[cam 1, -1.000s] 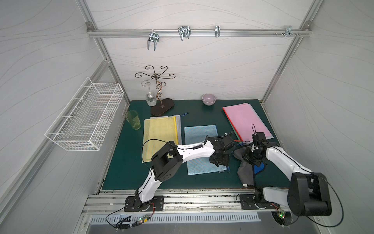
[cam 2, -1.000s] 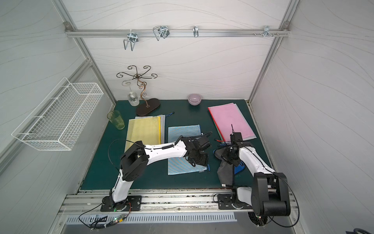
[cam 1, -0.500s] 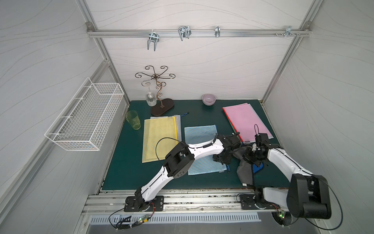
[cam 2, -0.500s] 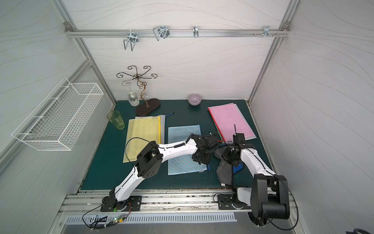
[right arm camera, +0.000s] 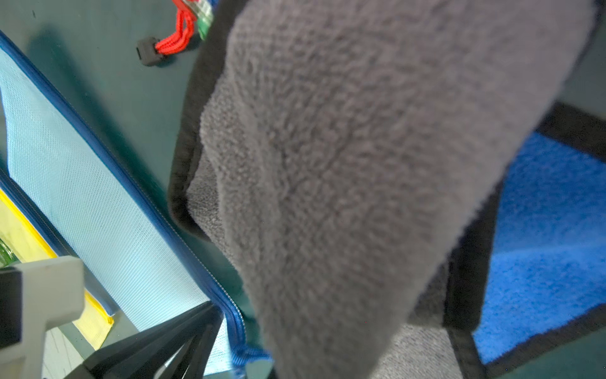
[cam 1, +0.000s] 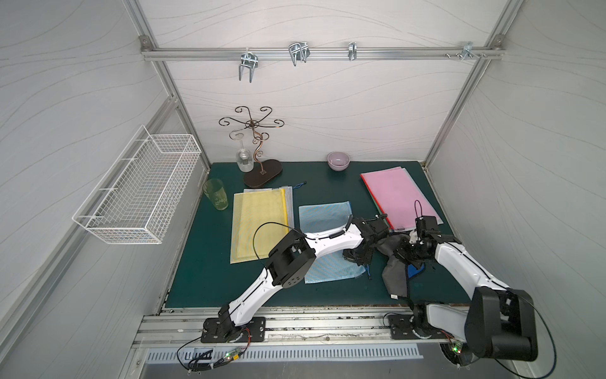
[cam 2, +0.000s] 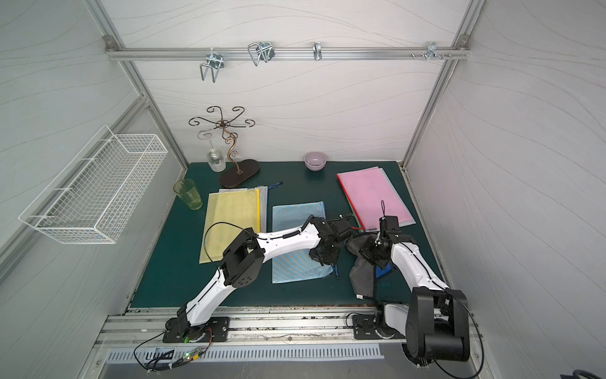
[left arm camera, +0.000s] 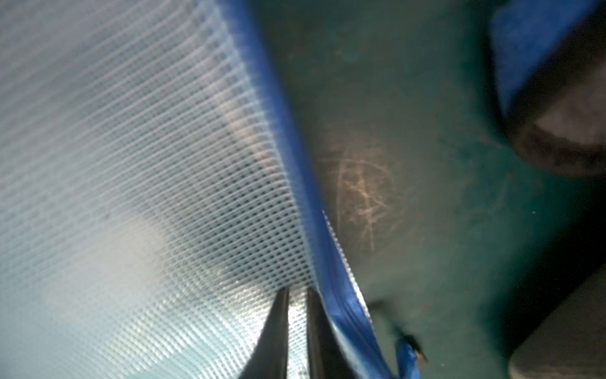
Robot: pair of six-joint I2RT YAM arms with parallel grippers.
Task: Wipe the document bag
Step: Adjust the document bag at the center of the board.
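The document bag [cam 1: 328,223] [cam 2: 296,216] is light blue mesh with a dark blue zip and lies flat mid-mat. My left gripper [cam 1: 359,259] [cam 2: 323,257] [left arm camera: 296,290] is shut, its tips down on the mesh just inside the zip edge near the bag's right front corner. Its black fingers [right arm camera: 183,338] also show in the right wrist view. A grey cloth [cam 1: 395,275] [cam 2: 362,272] [right arm camera: 344,164] hangs from my right gripper [cam 1: 406,252], which is shut on it just right of the bag. The cloth hides the right fingers in the wrist view.
A yellow bag [cam 1: 259,223] lies left of the blue one, pink folders [cam 1: 400,197] at the back right. The grey cloth's other side is blue. A green glass [cam 1: 216,195], metal stand [cam 1: 262,174] and bowl [cam 1: 338,160] line the back; a wire basket [cam 1: 141,193] hangs left.
My left arm has reached further right across the blue bag to its zip edge and its jaws have closed. The right gripper with the cloth has shifted slightly.
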